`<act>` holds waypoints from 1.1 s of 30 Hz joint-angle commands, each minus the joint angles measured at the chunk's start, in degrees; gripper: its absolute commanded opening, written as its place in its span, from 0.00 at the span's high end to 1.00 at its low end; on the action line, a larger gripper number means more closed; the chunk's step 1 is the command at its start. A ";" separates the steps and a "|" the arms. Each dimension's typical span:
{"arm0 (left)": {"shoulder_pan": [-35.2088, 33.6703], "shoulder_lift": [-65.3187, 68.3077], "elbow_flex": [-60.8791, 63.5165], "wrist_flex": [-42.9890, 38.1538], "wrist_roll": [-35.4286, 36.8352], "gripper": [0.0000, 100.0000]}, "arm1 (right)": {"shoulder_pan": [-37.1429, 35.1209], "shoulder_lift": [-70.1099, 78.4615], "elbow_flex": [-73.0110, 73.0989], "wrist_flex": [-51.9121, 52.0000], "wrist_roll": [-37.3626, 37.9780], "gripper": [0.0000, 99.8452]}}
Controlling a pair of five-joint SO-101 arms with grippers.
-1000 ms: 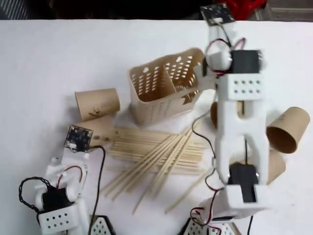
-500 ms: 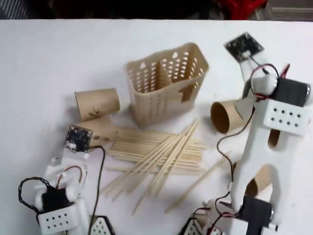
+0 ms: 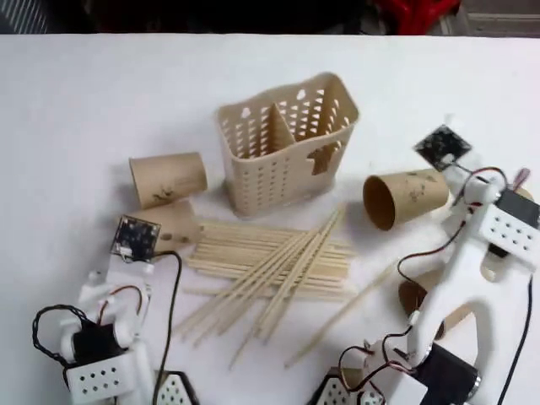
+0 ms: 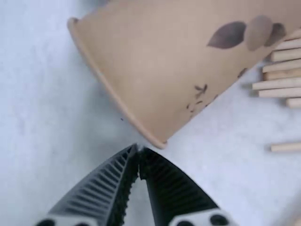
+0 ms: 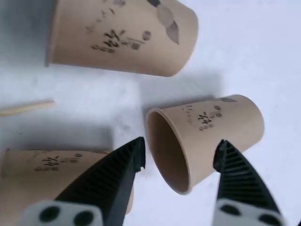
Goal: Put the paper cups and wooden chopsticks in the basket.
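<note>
Right claw: drawn back from the cream perforated plastic basket, spread; tan paper cup lies sideways between its fingers, likely the next pick. Left claw: pressed together, second tan paper cup just ahead. Pale wooden chopsticks: not yet basketed.

The right arm partly hides a paper cup.

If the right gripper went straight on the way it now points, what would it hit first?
The right gripper would most likely meet the paper cup lying on its side, lined up between its open jaws; depth is unclear.
</note>
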 commanded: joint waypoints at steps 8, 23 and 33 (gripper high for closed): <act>-0.40 -0.40 -0.09 0.26 -0.26 0.97 | 4.44 0.13 4.84 -10.42 4.22 0.76; -0.40 -0.40 -0.09 0.26 -0.26 0.97 | 5.32 3.38 20.57 -39.96 3.69 0.83; -0.40 -0.40 -0.09 0.26 -0.26 0.97 | 5.41 3.03 11.69 -38.81 -16.44 0.98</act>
